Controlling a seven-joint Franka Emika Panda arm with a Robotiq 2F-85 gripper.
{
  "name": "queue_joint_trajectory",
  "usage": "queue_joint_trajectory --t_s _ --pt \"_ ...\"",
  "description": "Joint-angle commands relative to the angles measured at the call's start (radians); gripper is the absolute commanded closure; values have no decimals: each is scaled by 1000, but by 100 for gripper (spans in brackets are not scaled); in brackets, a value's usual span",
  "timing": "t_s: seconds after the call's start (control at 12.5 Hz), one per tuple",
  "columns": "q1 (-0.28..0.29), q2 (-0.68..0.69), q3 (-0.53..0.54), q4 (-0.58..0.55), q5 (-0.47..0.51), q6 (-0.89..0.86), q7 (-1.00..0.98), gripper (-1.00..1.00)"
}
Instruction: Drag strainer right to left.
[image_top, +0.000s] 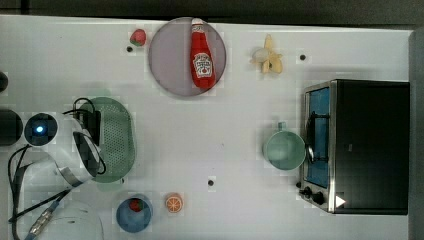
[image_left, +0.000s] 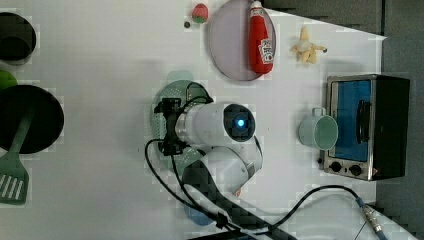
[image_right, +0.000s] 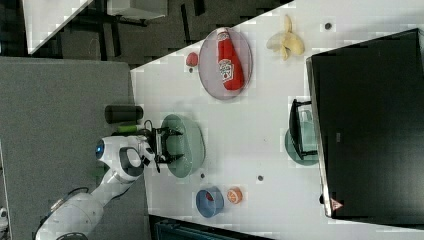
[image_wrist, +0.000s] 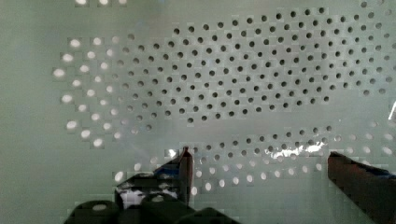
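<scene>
Desk: we work on a white desk (image_top: 215, 145) with a dark edge behind it in the top view and grey floor beside it in the right view.
Strainer: the strainer (image_top: 120, 140) sits toward the top view's left, near the robot's base, well apart from the mug (image_top: 284, 150) and the oven (image_top: 360, 145) at the top view's right.
Neighbours: a plate (image_top: 170, 60) carrying a ketchup bottle (image_top: 202, 57) lies beyond it; a blue bowl (image_top: 133, 215) and an orange slice (image_top: 174, 202) lie near its other end.
Tool: the tool (image_right: 172, 145) is down inside the bowl, fingers spread wide with nothing between them; the wrist view shows both fingertips (image_wrist: 186, 168) just over the perforated floor.
Progress: we judge the strainer is already close to the top view's left end of its travel, so little dragging may remain.
Doing it well: we should press on the inner wall, not the thin rim, keep the push low and level so the light plastic slides rather than tips, and hold the path straight.
Risk: a skewed pull could swing one end toward the blue bowl.
</scene>
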Motion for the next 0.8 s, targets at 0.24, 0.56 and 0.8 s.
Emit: queue_joint_trajectory --t_s 0.24,0.56,0.8 --pt "30 26 12 54 26 2 55 -100" --pt "47 50 12 90 45 6 64 -100" --pt "50 46 2 104 39 6 57 -100"
